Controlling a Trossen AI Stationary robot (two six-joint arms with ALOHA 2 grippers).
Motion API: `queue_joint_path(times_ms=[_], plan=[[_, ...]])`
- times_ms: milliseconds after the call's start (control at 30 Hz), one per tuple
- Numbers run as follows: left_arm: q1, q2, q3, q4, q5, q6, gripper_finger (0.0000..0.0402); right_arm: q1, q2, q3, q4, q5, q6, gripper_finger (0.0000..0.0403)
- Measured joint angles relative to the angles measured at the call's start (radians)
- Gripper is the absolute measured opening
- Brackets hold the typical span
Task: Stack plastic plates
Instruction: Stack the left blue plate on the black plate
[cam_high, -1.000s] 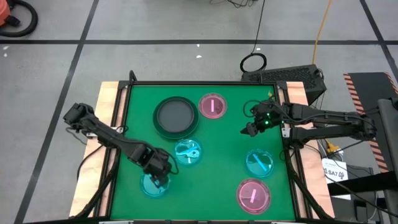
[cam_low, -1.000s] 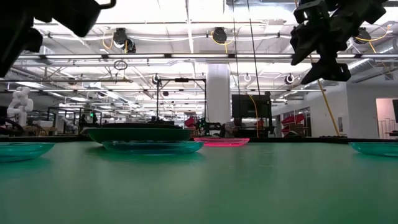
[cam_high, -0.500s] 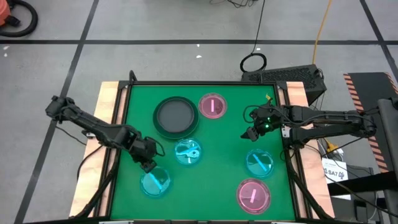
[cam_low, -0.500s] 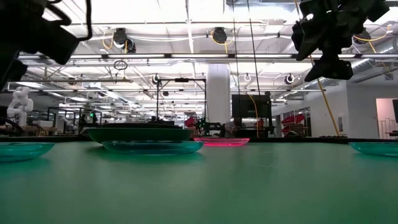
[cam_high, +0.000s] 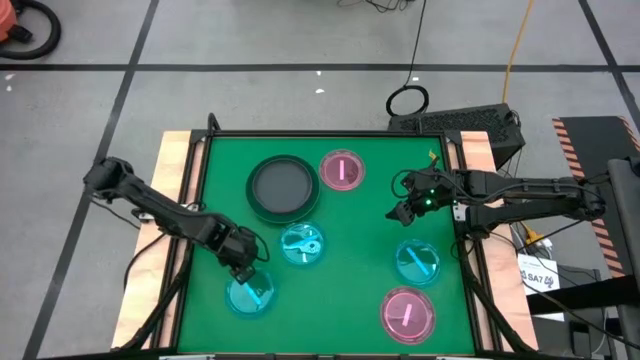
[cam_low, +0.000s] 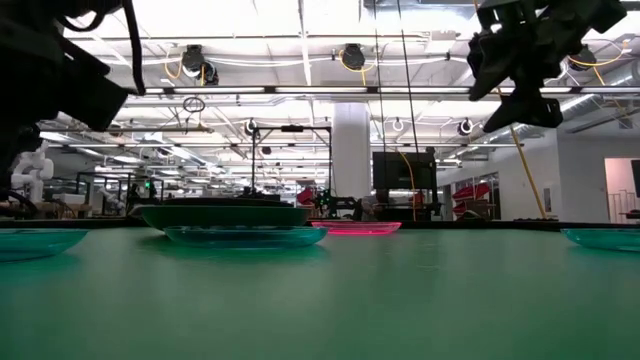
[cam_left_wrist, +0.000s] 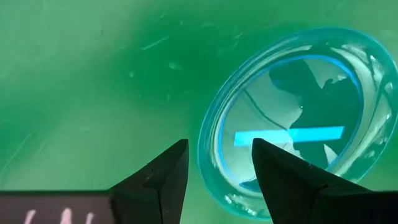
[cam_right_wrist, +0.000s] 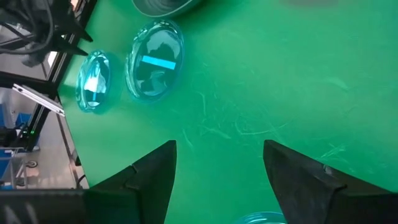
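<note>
Three translucent cyan plates lie flat on the green table: near-left (cam_high: 248, 294), middle (cam_high: 301, 244) and right (cam_high: 416, 261). A dark grey plate (cam_high: 283, 187) sits at the far side with a pink plate (cam_high: 341, 170) beside it. Another pink plate (cam_high: 407, 313) lies near-right. My left gripper (cam_high: 243, 270) hovers open over the near-left cyan plate (cam_left_wrist: 292, 130); in the left wrist view its fingers stand on either side of the plate's rim (cam_left_wrist: 208, 146). My right gripper (cam_high: 400, 212) hangs open above bare table, between the far pink plate and the right cyan plate.
A black border (cam_high: 178, 190) frames the green table. In the low view the dark grey plate (cam_low: 225, 214) stands higher than the cyan plate (cam_low: 245, 236) in front of it. Bare green mat lies in the table's middle (cam_high: 355, 250).
My left gripper drew back from over the near-left cyan plate toward the table's far-left, then came back part of the way toward that plate. The plates stay where they were. My right gripper holds its place.
</note>
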Motion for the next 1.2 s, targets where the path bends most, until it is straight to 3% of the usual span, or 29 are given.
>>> queue_joint_path(times_ms=[533, 967, 1200], plan=[[-0.066, 0.166, 0.0, 0.072, -0.002, -0.013, 0.0181, 0.0, 0.0, 0.0, 0.008, -0.002, 0.008, 0.0233], [-0.089, 0.189, 0.018, 0.084, -0.039, -0.062, 0.0046, 0.0, 0.0, 0.0, 0.008, 0.0, 0.007, 0.0233], [-0.089, 0.19, 0.061, 0.074, -0.055, -0.066, 0.003, 0.0, 0.0, 0.0, 0.008, 0.001, -0.001, 0.0233]])
